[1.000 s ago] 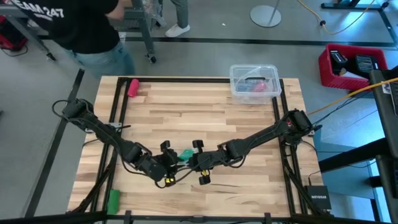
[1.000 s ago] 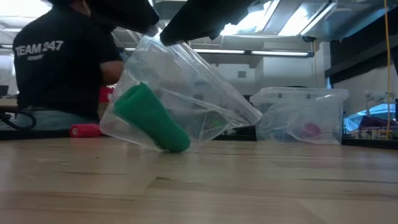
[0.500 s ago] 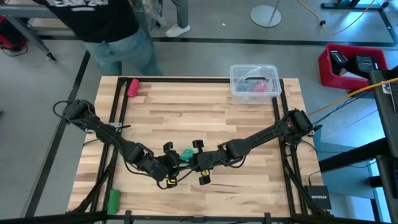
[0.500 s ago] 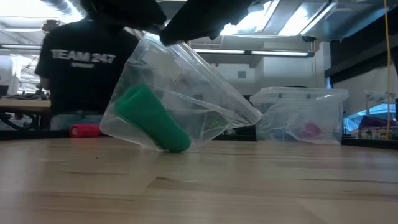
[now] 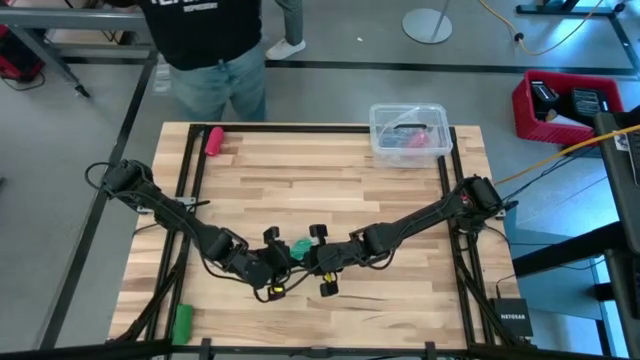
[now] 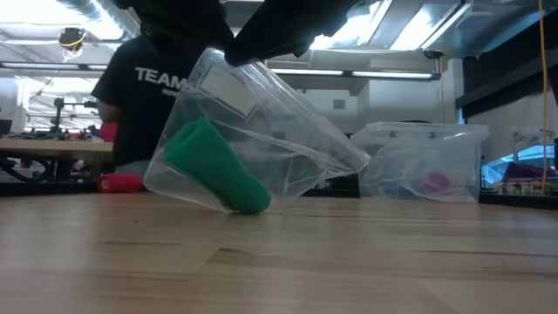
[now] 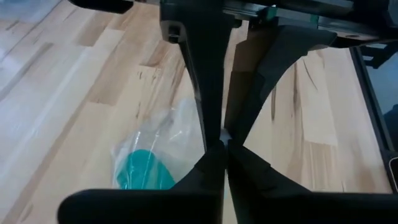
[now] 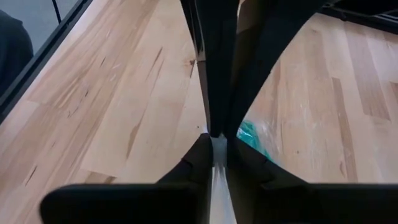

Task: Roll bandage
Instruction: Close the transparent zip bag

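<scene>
Since a second ago my left gripper (image 5: 277,254) has closed fully onto the rim of the clear plastic bag (image 6: 261,131), and the person (image 5: 205,40) beyond the tabletop (image 5: 330,170) has walked along its far edge. My right gripper (image 5: 316,256) is clenched on the same rim, just beside the left. Both pinch film only. One bandage (image 6: 214,166), a rolled teal cylinder, lies inside the bag, below and between the two grippers, its long axis tilted with the lower end on the tabletop; neither arm is clearly nearer. Count: one bag, one bandage, one pink-red roll (image 5: 214,139), one brighter-green roll (image 5: 181,322), one lidded bin (image 5: 409,134).
</scene>
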Motion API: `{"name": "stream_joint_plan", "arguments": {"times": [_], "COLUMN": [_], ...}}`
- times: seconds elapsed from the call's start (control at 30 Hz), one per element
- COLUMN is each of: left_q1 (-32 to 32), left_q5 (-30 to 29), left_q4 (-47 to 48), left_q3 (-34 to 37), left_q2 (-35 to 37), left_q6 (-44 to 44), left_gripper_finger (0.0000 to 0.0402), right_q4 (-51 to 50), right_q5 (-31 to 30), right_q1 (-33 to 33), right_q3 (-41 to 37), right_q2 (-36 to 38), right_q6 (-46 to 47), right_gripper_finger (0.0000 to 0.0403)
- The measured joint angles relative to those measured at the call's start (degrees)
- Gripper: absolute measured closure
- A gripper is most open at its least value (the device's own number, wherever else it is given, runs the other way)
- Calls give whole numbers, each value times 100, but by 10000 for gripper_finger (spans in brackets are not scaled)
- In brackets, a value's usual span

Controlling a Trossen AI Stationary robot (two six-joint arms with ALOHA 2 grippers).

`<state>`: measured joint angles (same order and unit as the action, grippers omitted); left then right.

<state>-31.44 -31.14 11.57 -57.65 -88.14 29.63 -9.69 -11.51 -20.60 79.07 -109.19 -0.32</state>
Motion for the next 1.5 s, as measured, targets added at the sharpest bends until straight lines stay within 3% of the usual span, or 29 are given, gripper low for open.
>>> {"name": "stream_joint_plan", "arguments": {"times": [0.67,1.5], "left_q1": [-48,-135], "left_q5": [-79,99], "left_q4": [353,885], "left_q3": [0,2], "left_q2": [0,0], "left_q6": [-46,201], "left_gripper_finger": [401,401], "right_q4": [-695,-3271], "right_q5": [2,-61], "right_q1": [0,-83], "right_q3": [13,8], "right_q2": [0,4], "right_q6": [155,960], "right_gripper_finger": [366,364]}}
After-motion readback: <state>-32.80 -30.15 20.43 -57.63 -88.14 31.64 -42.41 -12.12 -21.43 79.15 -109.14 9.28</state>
